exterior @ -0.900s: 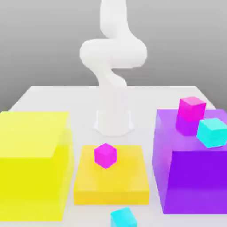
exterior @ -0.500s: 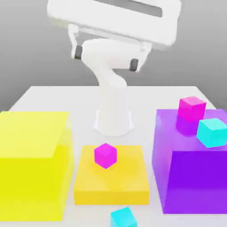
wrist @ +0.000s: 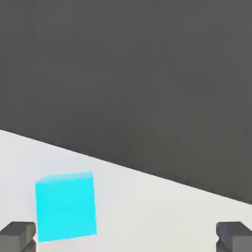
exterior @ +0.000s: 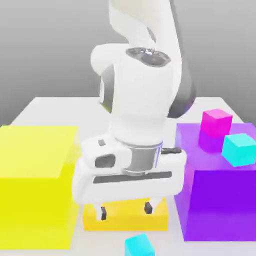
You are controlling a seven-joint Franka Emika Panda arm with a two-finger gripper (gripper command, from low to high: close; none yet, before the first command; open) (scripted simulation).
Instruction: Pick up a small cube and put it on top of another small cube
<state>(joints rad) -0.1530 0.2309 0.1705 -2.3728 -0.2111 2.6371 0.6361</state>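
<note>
The two dark fingertips (wrist: 18,235) sit far apart at opposite edges of the hand view, so the gripper (exterior: 126,209) is spread wide with nothing between its fingers. In the exterior view the fingers point down over the low orange block (exterior: 125,219), and the broad white hand above them hides most of that block's top. The wrist stands upright over the hand, and the arm (exterior: 142,75) bends back up behind it.

One small cyan cube (exterior: 139,246) lies on the white table (exterior: 45,107) just in front of the orange block, below and ahead of the fingers; in the hand view it sits on the pale surface near one fingertip. The other cyan cube (exterior: 239,149) rests on the purple block (exterior: 220,200) at the exterior view's right, near a magenta cube (exterior: 216,122). A large yellow block (exterior: 37,185) stands at the exterior view's left.
</note>
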